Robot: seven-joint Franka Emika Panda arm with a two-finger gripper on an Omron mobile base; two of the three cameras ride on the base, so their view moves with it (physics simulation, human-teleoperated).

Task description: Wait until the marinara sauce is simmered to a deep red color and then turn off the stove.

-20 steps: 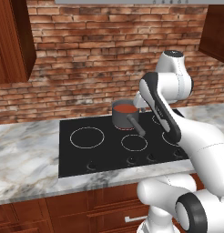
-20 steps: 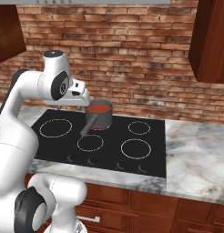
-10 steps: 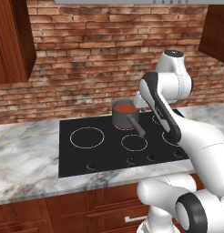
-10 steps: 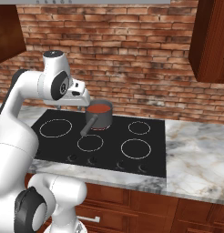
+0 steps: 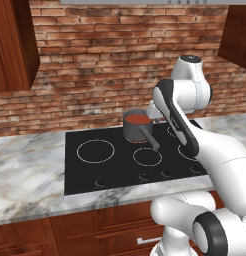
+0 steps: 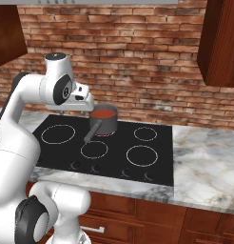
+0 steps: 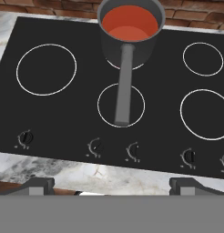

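Note:
The marinara sauce [image 7: 129,22] is an orange-red disc in a small dark grey saucepan [image 7: 124,82] on the back middle burner of the stove [image 7: 63,113]. The pan's long handle points toward the front knobs. Seen from the base, the sauce [image 5: 138,120] [image 6: 104,113] sits just beside my raised hand. My gripper [image 7: 114,186] hovers above the stove's front edge, open wide, with nothing between its fingertips [image 7: 37,184]. Several small dark knobs run along the front, one of them [image 7: 95,146] below the handle's end.
Marble counter [image 5: 25,175] flanks the black cooktop [image 6: 119,157] on both sides. A brick wall [image 5: 95,65] rises behind it. Dark wooden cabinets [image 6: 221,38] hang at the upper corners, and wooden drawers sit under the counter.

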